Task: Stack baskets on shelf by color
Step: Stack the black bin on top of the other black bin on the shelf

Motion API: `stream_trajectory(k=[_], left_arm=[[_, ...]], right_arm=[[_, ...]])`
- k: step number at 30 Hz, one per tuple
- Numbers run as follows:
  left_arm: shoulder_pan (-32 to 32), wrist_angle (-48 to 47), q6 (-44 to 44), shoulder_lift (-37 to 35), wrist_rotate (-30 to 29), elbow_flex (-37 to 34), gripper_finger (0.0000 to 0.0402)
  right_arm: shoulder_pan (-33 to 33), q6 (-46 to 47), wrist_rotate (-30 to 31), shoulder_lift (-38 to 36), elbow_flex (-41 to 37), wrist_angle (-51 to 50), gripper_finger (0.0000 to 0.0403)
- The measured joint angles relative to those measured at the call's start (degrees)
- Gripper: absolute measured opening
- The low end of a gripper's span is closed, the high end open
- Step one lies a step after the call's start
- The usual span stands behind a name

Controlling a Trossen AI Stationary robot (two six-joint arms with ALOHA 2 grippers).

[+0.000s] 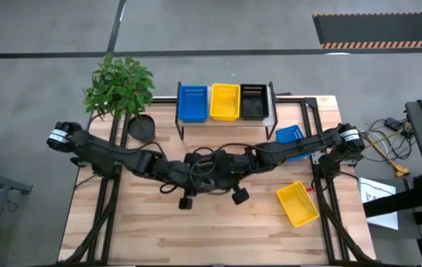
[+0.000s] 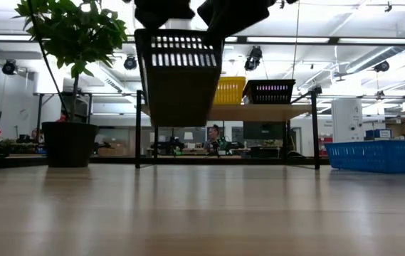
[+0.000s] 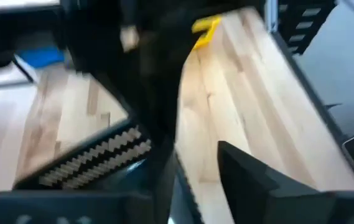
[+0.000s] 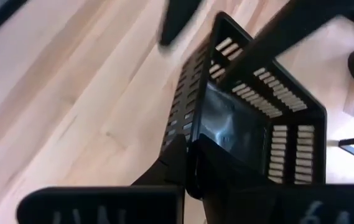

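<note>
A black basket (image 1: 205, 162) hangs in the air over the middle of the table, between my two grippers; the low view shows it clear of the tabletop (image 2: 179, 78). My right gripper (image 1: 223, 165) is shut on it. My left gripper (image 1: 194, 166) is open, its fingers standing apart beside the basket's slotted wall (image 3: 96, 155); I cannot tell whether they touch it. The shelf (image 1: 225, 122) at the far edge carries a blue (image 1: 192, 104), a yellow (image 1: 225, 101) and a black basket (image 1: 253, 101) side by side. My right gripper holds the black basket by the rim of one slotted wall (image 4: 192, 134), near a corner. One finger (image 4: 173, 165) is outside the wall and the other reaches inside the basket. The fingers come from the table's right side. The basket is lifted clear and tilted below the gripper.
A blue basket (image 1: 291, 136) lies on the table right of the shelf, and a yellow basket (image 1: 297, 203) lies near the right edge. A potted plant (image 1: 125, 93) stands at the far left. Bare tabletop (image 1: 159, 230) lies along the near side.
</note>
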Motion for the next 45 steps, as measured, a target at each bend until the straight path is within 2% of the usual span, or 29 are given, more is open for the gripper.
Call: stream_trajectory(k=[5, 11, 15, 19, 25, 27, 33, 38, 45], left_arm=[[-0.4, -0.1, 2.7, -4.2, 0.0, -0.1, 0.0140], [-1.9, 2.6, 6.8, -10.2, -0.1, -1.3, 0.0143], [-3.2, 8.0, 8.8, -13.6, -0.1, -3.9, 0.0144], [-3.6, 11.9, 8.9, -16.2, -0.2, -6.7, 0.0144], [-3.6, 15.2, 8.8, -17.9, -0.5, -9.4, 0.0144], [-3.6, 17.2, 8.8, -18.1, -0.5, -10.6, 0.0144], [-3.7, 17.8, 8.7, -18.4, -0.5, -11.3, 0.0144], [-3.7, 17.9, 8.8, -18.4, -0.5, -11.3, 0.0144], [-3.7, 17.8, 8.8, -18.3, -0.5, -11.3, 0.0144]], right_arm=[[0.0, -4.0, 0.1, -0.9, 0.0, -1.6, 0.0008], [0.7, -9.7, 0.8, -4.0, 0.0, -1.7, 0.0008], [1.3, -11.5, 4.1, -7.5, 0.0, -1.9, 0.0008], [1.4, -13.5, 10.0, -11.2, 0.0, -2.8, 0.0008], [0.8, -17.1, 23.5, -17.8, -0.3, -5.0, 0.0008], [-0.1, -17.8, 25.6, -20.2, -0.7, -6.5, 0.0008], [-6.0, -16.1, 26.0, -26.8, -1.2, -11.3, 0.0008], [-13.5, -14.5, 25.4, -30.5, -1.8, -16.2, 0.0008], [-23.3, -14.9, 17.5, -32.2, -4.1, -18.4, 0.0008]])
